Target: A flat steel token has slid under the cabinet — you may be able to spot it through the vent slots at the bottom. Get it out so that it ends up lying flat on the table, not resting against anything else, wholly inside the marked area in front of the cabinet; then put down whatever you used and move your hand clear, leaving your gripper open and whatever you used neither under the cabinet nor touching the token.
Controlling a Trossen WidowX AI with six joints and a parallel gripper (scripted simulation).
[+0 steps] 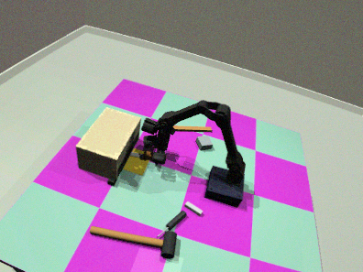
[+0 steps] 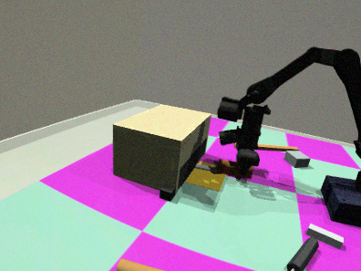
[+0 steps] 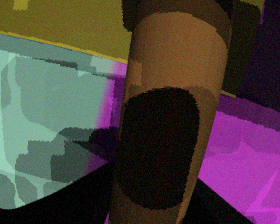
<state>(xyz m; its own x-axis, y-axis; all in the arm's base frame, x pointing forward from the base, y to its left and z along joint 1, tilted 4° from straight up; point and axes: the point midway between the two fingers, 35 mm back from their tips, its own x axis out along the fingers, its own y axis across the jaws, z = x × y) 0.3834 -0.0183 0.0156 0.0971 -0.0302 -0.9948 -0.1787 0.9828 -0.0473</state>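
The cream-topped cabinet (image 1: 110, 134) (image 2: 161, 118) stands left of the arm, its dark slotted front facing the arm. The yellow marked area (image 1: 136, 166) (image 2: 207, 182) lies in front of it. My gripper (image 1: 156, 156) (image 2: 246, 165) is shut on the brown handle of a tool with a thin grey end. This handle (image 1: 147, 155) (image 2: 228, 167) (image 3: 175, 55) is low in front of the cabinet. The tool's grey end (image 1: 135, 155) (image 2: 206, 167) points at the cabinet's front, over the far part of the marked area; whether its tip is beneath the cabinet is unclear. I cannot make out the steel token.
A grey block (image 1: 204, 144) (image 2: 297, 159) and an orange stick (image 1: 194, 128) (image 2: 278, 148) lie behind the gripper. A white bar (image 1: 193, 208) (image 2: 324, 235), a black-handled tool (image 1: 176, 220) (image 2: 304, 255) and a mallet (image 1: 128, 237) lie towards the top camera.
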